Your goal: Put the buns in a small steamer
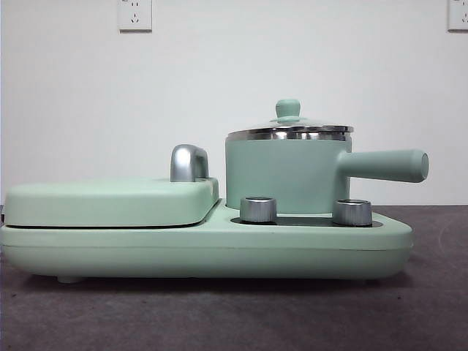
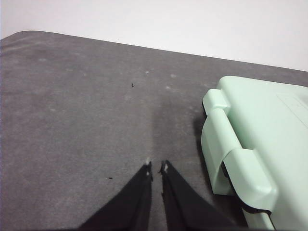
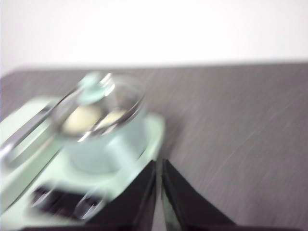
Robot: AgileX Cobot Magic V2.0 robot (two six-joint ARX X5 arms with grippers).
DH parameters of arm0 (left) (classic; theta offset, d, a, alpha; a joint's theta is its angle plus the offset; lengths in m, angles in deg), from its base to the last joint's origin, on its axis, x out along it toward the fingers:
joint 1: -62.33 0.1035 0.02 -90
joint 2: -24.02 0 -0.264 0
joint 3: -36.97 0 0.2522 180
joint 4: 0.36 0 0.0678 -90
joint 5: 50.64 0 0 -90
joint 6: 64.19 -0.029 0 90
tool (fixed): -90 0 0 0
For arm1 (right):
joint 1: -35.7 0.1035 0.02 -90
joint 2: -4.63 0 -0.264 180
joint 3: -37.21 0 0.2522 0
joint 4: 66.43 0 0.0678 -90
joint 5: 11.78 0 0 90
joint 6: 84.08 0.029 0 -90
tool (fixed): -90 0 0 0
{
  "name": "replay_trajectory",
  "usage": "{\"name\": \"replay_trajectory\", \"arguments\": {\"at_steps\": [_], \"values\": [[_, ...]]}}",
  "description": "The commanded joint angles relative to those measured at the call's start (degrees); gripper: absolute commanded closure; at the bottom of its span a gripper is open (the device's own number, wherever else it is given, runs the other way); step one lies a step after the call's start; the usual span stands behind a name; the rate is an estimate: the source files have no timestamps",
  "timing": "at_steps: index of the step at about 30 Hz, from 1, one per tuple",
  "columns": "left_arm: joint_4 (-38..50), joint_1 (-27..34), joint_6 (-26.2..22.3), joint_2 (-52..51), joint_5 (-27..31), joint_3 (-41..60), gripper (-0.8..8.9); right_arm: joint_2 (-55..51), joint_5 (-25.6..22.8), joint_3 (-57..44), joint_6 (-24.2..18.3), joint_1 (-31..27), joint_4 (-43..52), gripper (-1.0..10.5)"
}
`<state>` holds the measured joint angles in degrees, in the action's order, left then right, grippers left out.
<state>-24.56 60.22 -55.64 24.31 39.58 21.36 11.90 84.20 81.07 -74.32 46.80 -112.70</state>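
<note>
The small steamer (image 1: 287, 172), a mint-green pot with a long side handle and a glass lid with a green knob, stands on the right of the mint-green cooker base (image 1: 205, 245). In the blurred right wrist view the steamer (image 3: 103, 127) has its lid on, and pale buns (image 3: 82, 119) show through the glass. My right gripper (image 3: 159, 163) is shut and empty. My left gripper (image 2: 156, 166) is shut and empty above the grey table, beside the flat griddle (image 2: 260, 139). Neither arm shows in the front view.
The closed flat griddle (image 1: 110, 201) with a chrome handle (image 1: 188, 162) fills the base's left half. Two steel knobs (image 1: 258, 209) sit at the base's front. A white wall lies behind the grey table (image 2: 72, 110).
</note>
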Motion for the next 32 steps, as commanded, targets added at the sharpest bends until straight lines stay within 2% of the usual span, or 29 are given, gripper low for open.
{"name": "replay_trajectory", "arguments": {"at_steps": [1,7,13,19,32], "values": [[-0.3,0.1,-0.4,-0.1,0.3,1.1,7.77,-1.8,-0.8,-8.0,-0.3,-4.1,12.5,9.3],[-0.3,0.1,-0.4,-0.1,0.3,1.1,7.77,-3.9,-3.9,-19.7,-5.1,-10.5,19.6,9.3],[-0.3,0.1,-0.4,-0.1,0.3,1.1,7.77,-4.9,-5.0,-26.6,-10.5,-11.4,23.1,9.3],[-0.3,0.1,-0.4,-0.1,0.3,1.1,7.77,-7.1,-6.5,-29.5,-10.8,-11.0,22.4,9.3],[-0.3,0.1,-0.4,-0.1,0.3,1.1,7.77,-7.1,-6.3,-29.5,-10.4,-11.0,22.6,9.3]]}}
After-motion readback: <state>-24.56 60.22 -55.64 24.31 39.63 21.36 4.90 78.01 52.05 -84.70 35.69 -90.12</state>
